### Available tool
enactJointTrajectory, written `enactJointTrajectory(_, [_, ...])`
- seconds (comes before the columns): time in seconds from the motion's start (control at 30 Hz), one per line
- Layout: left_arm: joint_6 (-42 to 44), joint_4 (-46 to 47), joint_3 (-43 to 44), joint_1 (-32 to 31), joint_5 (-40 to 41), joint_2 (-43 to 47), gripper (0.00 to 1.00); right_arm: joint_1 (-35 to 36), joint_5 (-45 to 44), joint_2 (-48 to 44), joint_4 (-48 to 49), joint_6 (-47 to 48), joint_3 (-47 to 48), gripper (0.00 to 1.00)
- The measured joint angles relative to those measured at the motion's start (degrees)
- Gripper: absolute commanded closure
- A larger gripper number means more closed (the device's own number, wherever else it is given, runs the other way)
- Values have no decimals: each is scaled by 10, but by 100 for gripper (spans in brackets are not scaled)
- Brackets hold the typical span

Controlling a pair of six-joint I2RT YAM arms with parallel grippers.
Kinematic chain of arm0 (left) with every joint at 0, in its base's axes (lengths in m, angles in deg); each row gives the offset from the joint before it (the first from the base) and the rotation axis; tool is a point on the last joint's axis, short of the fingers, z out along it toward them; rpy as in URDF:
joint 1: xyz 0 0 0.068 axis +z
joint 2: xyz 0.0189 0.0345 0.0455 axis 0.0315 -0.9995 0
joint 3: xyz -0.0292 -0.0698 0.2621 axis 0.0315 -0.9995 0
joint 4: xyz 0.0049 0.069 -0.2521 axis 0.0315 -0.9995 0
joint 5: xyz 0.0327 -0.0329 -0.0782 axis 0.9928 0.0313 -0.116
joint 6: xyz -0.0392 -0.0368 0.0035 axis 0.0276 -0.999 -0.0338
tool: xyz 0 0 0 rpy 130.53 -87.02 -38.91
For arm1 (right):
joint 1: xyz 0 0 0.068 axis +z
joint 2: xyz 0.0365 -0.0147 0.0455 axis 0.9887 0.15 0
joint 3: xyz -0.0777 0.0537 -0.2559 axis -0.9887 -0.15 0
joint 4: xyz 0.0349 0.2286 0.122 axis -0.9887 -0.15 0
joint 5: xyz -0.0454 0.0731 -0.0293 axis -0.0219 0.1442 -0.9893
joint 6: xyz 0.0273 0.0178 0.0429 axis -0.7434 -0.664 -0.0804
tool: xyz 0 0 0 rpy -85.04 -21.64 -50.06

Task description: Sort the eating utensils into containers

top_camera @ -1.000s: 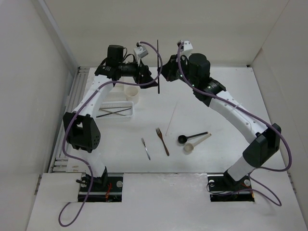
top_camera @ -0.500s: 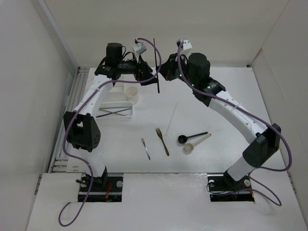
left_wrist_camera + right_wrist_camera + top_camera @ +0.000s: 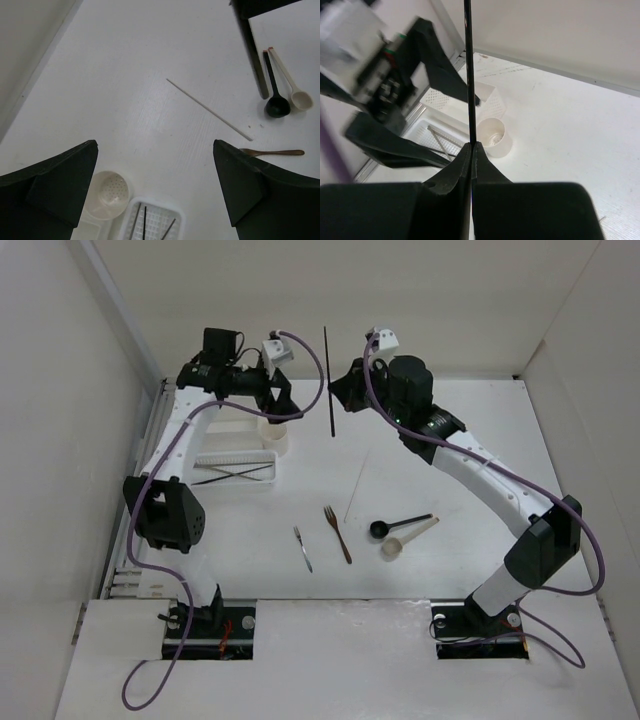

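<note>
My right gripper [image 3: 334, 392] [image 3: 471, 145] is shut on a dark chopstick [image 3: 327, 380] [image 3: 468, 75], held upright above the table's back. My left gripper [image 3: 287, 402] [image 3: 154, 145] stands wide open and empty just left of it, above the round cup [image 3: 275, 435] [image 3: 106, 195] [image 3: 492, 136]. The slotted tray [image 3: 262, 456] [image 3: 176, 214] [image 3: 415, 131] holds a few chopsticks. On the table lie a pale chopstick [image 3: 357, 487] [image 3: 210, 110], a brown fork [image 3: 337, 534] [image 3: 272, 152], a grey fork [image 3: 303, 549], a black spoon [image 3: 398, 525] [image 3: 274, 95] and a beige spoon [image 3: 405, 539] [image 3: 295, 90].
A perforated white box [image 3: 487, 100] stands behind the cup, by the left wall. White walls close in the table at the left, back and right. Both arm bases sit at the near edge.
My left arm has drawn back to the left, away from the dark chopstick, its jaws still open. The right gripper keeps its hold and the chopstick has barely shifted.
</note>
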Motion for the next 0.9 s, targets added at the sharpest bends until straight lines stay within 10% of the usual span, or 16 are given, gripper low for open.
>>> enactJointTrajectory(0.33, [31,-79,43,8,-152,-3,0,0,-3,0,3,1,-3,100])
enactJointTrajectory(0.9, [-332,231,-37,-36,-149,-24,8,0,3,0,34,-20,-14,100])
